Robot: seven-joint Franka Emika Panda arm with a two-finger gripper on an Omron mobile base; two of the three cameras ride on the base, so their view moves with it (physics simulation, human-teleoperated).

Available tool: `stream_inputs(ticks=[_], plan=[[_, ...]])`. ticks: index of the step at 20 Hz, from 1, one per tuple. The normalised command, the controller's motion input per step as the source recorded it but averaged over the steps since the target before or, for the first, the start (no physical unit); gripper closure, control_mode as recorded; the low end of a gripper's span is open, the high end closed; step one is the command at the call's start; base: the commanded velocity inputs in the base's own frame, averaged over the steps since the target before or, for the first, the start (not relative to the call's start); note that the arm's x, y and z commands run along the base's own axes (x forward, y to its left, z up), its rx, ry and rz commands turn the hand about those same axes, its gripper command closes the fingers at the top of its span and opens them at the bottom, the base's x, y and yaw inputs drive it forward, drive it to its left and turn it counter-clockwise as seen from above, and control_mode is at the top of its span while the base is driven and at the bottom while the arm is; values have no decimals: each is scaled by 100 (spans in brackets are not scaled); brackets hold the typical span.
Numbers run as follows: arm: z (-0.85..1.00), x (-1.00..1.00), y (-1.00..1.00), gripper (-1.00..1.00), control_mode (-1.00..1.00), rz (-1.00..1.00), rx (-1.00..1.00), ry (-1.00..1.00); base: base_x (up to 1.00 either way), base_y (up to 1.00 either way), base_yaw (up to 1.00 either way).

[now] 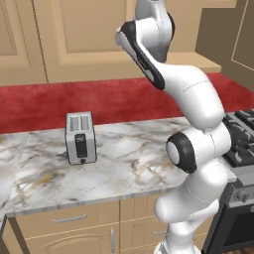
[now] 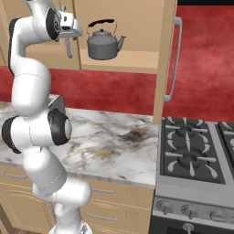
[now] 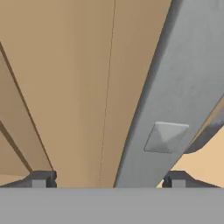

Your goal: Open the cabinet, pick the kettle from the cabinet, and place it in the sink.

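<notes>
Opening step: I hold the claw (image 3: 109, 181) spread wide astride the left door's silver bar handle (image 3: 175, 105), right door already swung out, kettle (image 2: 104, 42) on the cabinet (image 2: 137, 27) shelf at the claw's 3 o'clock; next, I judge, either clamp and pull or reach for the kettle.

No writing, brand mark, number or sign can be read anywhere in these pictures. The toaster (image 1: 80, 137) on the counter (image 1: 129, 163) has a dark front panel with no legible marking, and the stove (image 2: 196, 155) knobs along its front edge carry no figures that can be made out. The cabinet (image 2: 137, 27) doors, the kettle (image 2: 104, 42) and the silver bar handle (image 3: 175, 100) are likewise plain, with no label on any of them.
</notes>
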Motion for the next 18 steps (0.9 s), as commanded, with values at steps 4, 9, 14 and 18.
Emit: stream_inputs(ticks=[4, 9, 14, 18], plan=[[14, 9, -9, -100, -100, -10, -2, -12, 0, 0, 0], [8, 10, -7, -100, -100, -9, 0, -15, 0, 0, 0], [9, 29, 0, 100, -100, -9, 0, -5, 0, 0, 0], [8, 39, -2, 100, -100, -5, 0, 0, 0, 0, 0]])
